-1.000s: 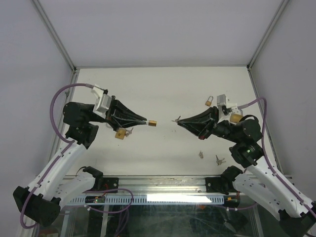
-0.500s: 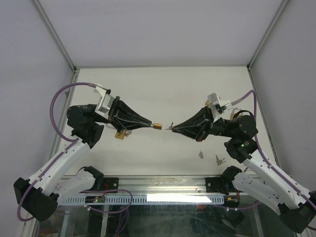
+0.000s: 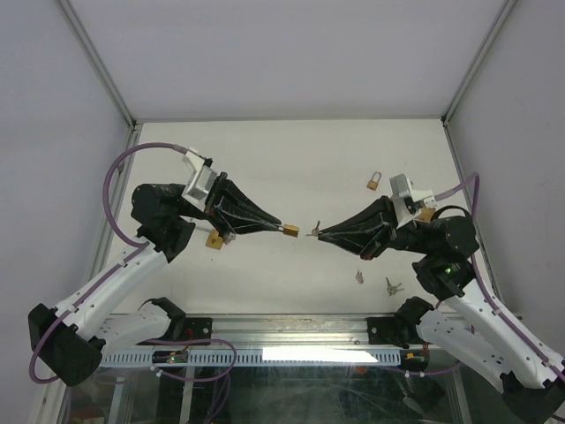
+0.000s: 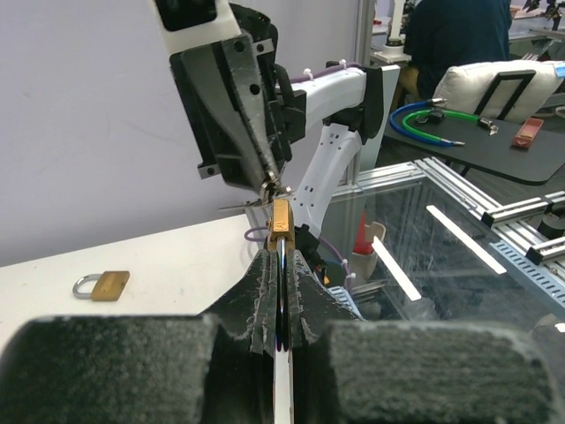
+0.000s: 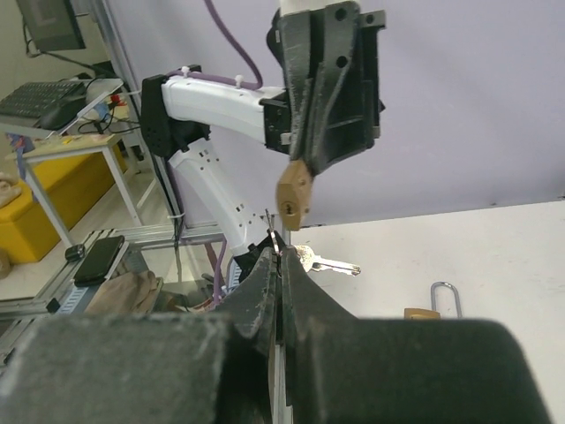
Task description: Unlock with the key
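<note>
My left gripper (image 3: 278, 228) is shut on the shackle of a small brass padlock (image 3: 290, 231), held above the table with its body pointing right. In the left wrist view the padlock (image 4: 282, 221) sticks out past my gripper (image 4: 281, 258). My right gripper (image 3: 322, 235) is shut on a key (image 3: 312, 234) whose tip points left, a small gap from the padlock. In the right wrist view the padlock (image 5: 293, 201) hangs just above my gripper (image 5: 280, 258), keyhole facing me. A second key (image 5: 323, 262) dangles from the same ring to the right.
A loose padlock (image 3: 214, 239) lies on the table under the left arm. Another padlock (image 3: 375, 183) lies at the back right, and a third (image 3: 425, 213) sits by the right wrist. Two spare keys (image 3: 359, 276) (image 3: 391, 284) lie near the front edge.
My left gripper has carried the padlock right and toward the front. My right gripper moved toward the front, went left, then drew back right; key and padlock now face each other closely.
</note>
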Motion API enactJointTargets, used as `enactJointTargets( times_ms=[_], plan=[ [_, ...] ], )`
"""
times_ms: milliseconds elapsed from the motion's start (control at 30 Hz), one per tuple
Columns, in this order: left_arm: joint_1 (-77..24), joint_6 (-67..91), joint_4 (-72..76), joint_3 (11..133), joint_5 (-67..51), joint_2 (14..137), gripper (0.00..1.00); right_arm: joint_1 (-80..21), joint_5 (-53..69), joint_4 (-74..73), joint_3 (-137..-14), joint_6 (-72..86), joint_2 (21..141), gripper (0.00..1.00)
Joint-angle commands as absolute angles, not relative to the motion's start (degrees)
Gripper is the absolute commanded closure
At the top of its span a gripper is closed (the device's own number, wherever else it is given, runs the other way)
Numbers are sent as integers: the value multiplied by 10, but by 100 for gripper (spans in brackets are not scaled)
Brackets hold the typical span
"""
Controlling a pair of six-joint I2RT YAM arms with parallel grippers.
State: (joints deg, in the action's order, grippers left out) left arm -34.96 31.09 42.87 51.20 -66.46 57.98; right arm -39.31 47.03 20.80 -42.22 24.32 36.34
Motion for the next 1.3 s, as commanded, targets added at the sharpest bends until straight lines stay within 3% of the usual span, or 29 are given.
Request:
enactJointTargets(
  times_ms=[0,267,633,833,1000,1167,1267],
  plan=[
    [-360,309,447,527,-647,570,100,-396,419,207,-447,267,377,100],
    [-364,307,437,527,-630,563,100,-396,430,204,-464,280,398,100],
    [-364,309,424,527,-634,562,100,-396,435,90,-494,206,379,100],
    [-364,315,434,527,-640,567,100,-396,505,107,-488,211,372,100],
    [-365,340,461,534,-678,595,100,-396,533,154,-478,236,370,100],
    [-376,313,439,602,-782,649,100,-396,507,42,-503,185,340,100],
    [-385,316,422,631,-789,668,100,-396,488,52,-485,200,314,100]
  ],
)
